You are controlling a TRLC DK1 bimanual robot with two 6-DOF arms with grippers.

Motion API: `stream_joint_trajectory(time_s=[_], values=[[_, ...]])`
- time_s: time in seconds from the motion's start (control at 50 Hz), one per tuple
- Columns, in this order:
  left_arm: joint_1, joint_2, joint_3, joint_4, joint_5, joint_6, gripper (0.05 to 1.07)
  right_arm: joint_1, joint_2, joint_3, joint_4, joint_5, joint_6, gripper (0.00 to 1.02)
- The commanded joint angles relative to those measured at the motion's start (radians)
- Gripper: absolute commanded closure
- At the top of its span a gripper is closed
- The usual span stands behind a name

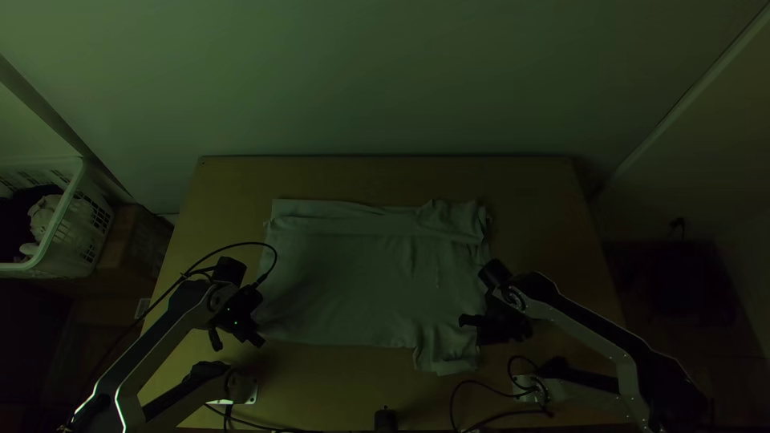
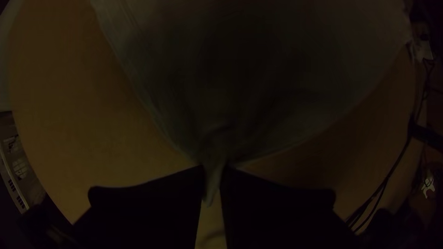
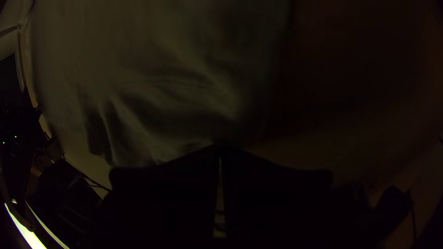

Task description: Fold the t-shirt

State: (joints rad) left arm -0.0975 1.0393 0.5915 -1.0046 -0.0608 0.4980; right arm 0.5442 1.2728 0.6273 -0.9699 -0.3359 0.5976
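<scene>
T-shirt (image 1: 353, 281): lay spread mid-surface (image 1: 537, 188). Left gripper (image 2: 214, 168): pinched hem corner (image 2: 212, 182), nearly closed. Right gripper (image 3: 220, 148): almost fully closed, apparently on cloth beside near sleeve (image 1: 445, 354). Likely gripped at both ends to fold near side evenly, without skewing.

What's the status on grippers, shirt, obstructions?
Left gripper pinching a corner of the t-shirt. Right gripper shut at shirt edge, grip unclear. Shirt spread, far side rumpled. Cable arching by its left side.
</scene>
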Motion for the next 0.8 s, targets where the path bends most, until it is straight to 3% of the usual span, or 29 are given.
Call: stream_joint_trajectory(time_s=[0.0, 0.2, 0.4, 0.78], values=[[0.038, -0.001, 0.039, 0.017, 0.003, 0.017, 1.04, -0.026, -0.044, 0.046, 0.0, 0.011, -0.002, 1.0], [0.085, 0.018, 0.094, 0.041, 0.01, 0.025, 1.04, -0.027, -0.099, 0.084, -0.044, 0.012, -0.002, 1.0], [0.107, 0.048, 0.133, 0.058, 0.013, 0.025, 1.04, -0.055, -0.13, 0.115, -0.118, 0.101, -0.033, 1.0], [0.096, 0.166, 0.237, 0.098, 0.059, -0.022, 1.04, -0.162, -0.153, 0.167, -0.127, 0.141, -0.081, 1.0]])
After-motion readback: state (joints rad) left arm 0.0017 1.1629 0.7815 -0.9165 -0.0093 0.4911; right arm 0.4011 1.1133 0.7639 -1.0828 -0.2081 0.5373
